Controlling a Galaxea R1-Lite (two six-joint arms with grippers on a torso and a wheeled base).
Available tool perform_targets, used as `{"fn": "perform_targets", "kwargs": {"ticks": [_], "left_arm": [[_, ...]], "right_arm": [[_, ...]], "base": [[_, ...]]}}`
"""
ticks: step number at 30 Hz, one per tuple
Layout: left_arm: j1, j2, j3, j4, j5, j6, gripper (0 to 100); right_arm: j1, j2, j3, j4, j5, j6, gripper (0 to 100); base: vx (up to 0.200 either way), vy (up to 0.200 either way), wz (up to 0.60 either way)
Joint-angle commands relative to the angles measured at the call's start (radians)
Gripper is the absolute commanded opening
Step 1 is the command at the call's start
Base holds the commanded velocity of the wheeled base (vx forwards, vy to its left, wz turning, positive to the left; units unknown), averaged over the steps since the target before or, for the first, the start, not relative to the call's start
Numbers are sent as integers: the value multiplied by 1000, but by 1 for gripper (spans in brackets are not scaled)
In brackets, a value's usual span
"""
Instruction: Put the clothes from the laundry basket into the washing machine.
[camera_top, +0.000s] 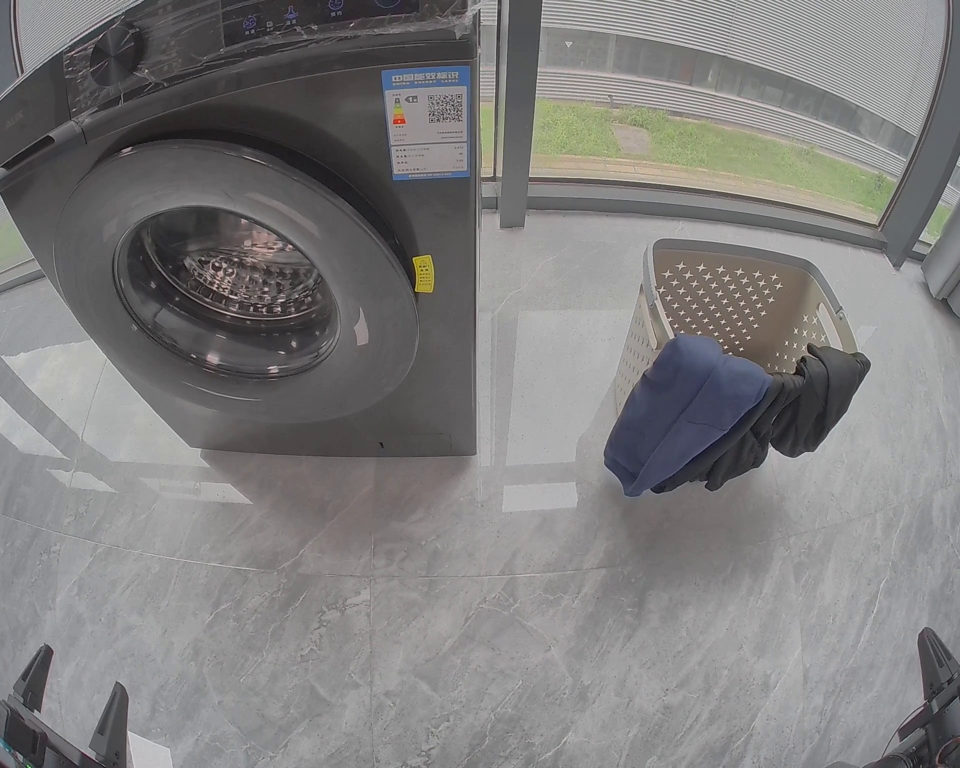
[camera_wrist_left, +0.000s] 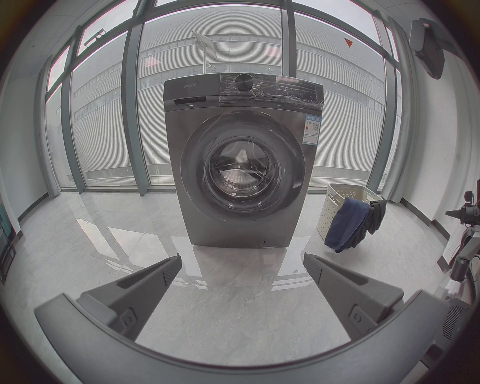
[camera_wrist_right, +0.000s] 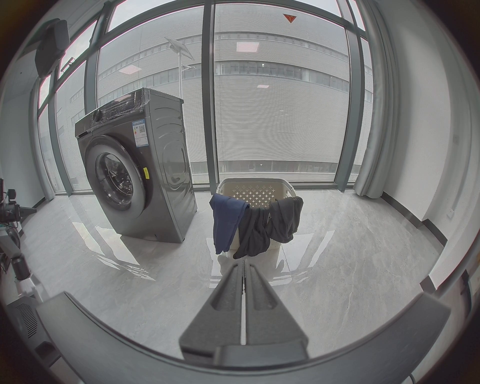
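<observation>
A grey front-loading washing machine (camera_top: 270, 240) stands on the floor at the left, its round glass door (camera_top: 235, 285) closed. To its right sits a cream laundry basket (camera_top: 740, 295) with a blue garment (camera_top: 690, 410) and a black garment (camera_top: 800, 405) draped over its near rim. My left gripper (camera_top: 72, 692) is low at the near left, open and holding nothing, facing the washing machine (camera_wrist_left: 242, 160). My right gripper (camera_wrist_right: 244, 272) is low at the near right, shut and empty, pointing toward the laundry basket (camera_wrist_right: 257, 190) with the blue garment (camera_wrist_right: 225, 220) and black garment (camera_wrist_right: 270, 225) well ahead of it.
Glossy grey marble floor (camera_top: 480, 620) stretches between me and the machine and basket. Tall windows with a frame post (camera_top: 518, 110) run behind them, and a curtain (camera_wrist_right: 380, 100) hangs at the far right corner.
</observation>
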Motion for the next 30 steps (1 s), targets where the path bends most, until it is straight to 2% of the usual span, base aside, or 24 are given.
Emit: {"fn": "perform_targets", "kwargs": {"ticks": [1, 13, 19, 30], "left_arm": [[1, -10, 16, -1, 0, -3, 100], [-1, -12, 18, -1, 0, -3, 100], [1, -10, 18, -1, 0, -3, 100], [-1, -12, 18, 1, 0, -3, 100]], "right_arm": [[0, -13, 16, -1, 0, 0, 0], [0, -13, 16, 1, 0, 0, 0], [0, -13, 16, 1, 0, 0, 0], [-2, -13, 16, 1, 0, 0, 0]], "base": [[0, -200, 0], [0, -200, 0], [0, 0, 0], [200, 0, 0]]}}
